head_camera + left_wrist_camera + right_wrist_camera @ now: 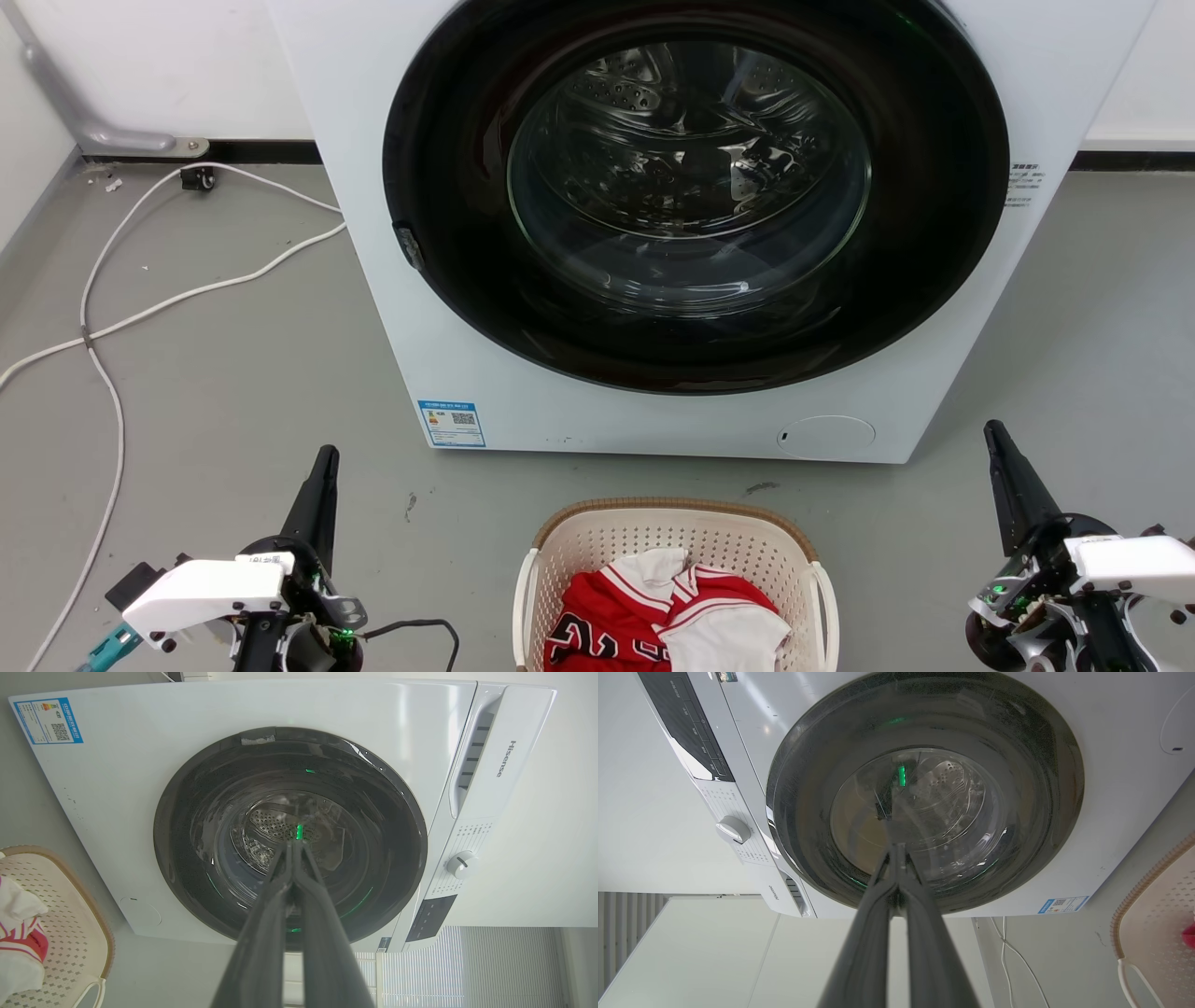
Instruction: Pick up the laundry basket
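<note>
While its two long dark fingers are pressing flat against each other with nothing between them, the left gripper (326, 459) is hovering high over the grey floor (233, 392), tips pointing toward the washing machine (523, 411). The right gripper (993, 431) is mirroring it on the opposite side, its fingers likewise closed tight on nothing. Between the two, and well apart from both, the laundry basket (653, 509) is sitting on the floor just in front of the machine's round glass door, its white side handles untouched. A red and white jersey (635, 616) is lying crumpled inside it. Farther left, a white cable (187, 297) is trailing across the floor.
</note>
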You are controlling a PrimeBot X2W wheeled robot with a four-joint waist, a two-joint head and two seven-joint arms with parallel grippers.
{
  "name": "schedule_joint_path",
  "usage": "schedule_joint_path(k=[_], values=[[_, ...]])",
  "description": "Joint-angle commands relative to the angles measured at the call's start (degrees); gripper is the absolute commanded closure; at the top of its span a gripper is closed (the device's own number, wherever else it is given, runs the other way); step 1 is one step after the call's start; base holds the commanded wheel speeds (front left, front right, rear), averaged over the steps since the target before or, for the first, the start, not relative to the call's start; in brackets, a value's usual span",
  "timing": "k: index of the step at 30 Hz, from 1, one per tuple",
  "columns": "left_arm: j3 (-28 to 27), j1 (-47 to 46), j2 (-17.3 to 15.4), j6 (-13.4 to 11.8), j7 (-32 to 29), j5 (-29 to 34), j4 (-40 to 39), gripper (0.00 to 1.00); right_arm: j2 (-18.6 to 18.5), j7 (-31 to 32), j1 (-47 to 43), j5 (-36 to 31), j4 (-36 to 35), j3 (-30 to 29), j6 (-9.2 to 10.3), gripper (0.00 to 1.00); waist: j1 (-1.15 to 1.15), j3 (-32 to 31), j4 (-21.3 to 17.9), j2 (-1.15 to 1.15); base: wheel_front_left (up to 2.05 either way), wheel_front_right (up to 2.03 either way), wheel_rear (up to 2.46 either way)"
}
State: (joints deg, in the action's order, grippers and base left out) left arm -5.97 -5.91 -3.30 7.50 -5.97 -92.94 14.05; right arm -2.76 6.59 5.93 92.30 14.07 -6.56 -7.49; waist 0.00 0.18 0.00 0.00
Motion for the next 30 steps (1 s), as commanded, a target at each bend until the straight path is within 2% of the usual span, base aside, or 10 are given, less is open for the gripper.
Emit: schedule_joint_path(k=[1, 30], values=[[-0.2, -0.6, 0.0, 0.2, -0.3, 0.1, 0.1, 1.0, -0.2, 0.1, 0.7, 0.2, 0.0, 0.1, 0.0, 1.0, 0.0, 0.0, 0.0, 0.0, 0.0, 0.0, 0.0], [-0.4, -0.6, 0.2, 0.2, -0.4, 0.4, 0.1, 1.0, -0.2, 0.1, 0.7, 0.2, 0.0, 0.1, 0.0, 1.0, 0.0, 0.0, 0.0, 0.0, 0.0, 0.0, 0.0]])
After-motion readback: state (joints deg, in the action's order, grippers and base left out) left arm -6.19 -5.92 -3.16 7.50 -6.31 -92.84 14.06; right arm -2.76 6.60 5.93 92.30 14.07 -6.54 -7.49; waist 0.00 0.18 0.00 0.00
